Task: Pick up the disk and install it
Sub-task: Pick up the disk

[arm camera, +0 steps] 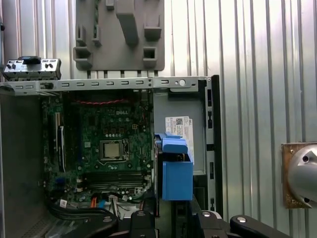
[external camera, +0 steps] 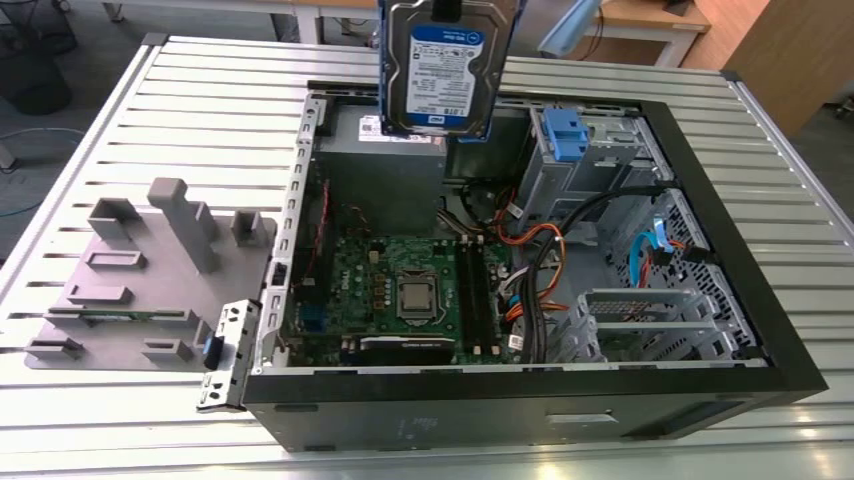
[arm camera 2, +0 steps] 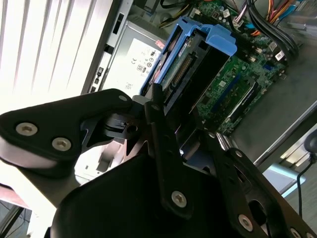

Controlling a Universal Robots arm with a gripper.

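A slatted metal table (external camera: 160,120) carries an open desktop computer case (external camera: 534,420) lying on its side, with a grey moulded fixture plate (external camera: 147,260) beside it on the exterior view's left. Inside the case the green motherboard (external camera: 400,290) covers the floor. The grey power-supply box (external camera: 380,150) sits at the far end, and the silver drive cage (external camera: 587,165) with its blue latch (external camera: 563,135) stands just beside it on the exterior view's right. The disk (external camera: 438,70) hangs in the air above the power-supply end of the case, upright, its blue-and-white label facing the exterior camera, apart from everything below. In the second wrist view the gripper (arm camera 2: 181,124) is clamped on it, black fingers (arm camera 2: 157,116) pressed on opposite sides and the blue side rails (arm camera 2: 218,39) pointing down toward the case. The first wrist view looks straight down past the disk (arm camera: 176,171) onto the power supply's white sticker (arm camera: 178,129). The step in hand looks like the carry over the chassis. Doing it well probably means keeping the grip square so the disk does not swing or slip, and holding it high over the case wall and the bundle of orange and black cables (external camera: 561,240). It also seems wise to turn the rails parallel to the cage's guides before lowering, since a tilted disk would likely jam.
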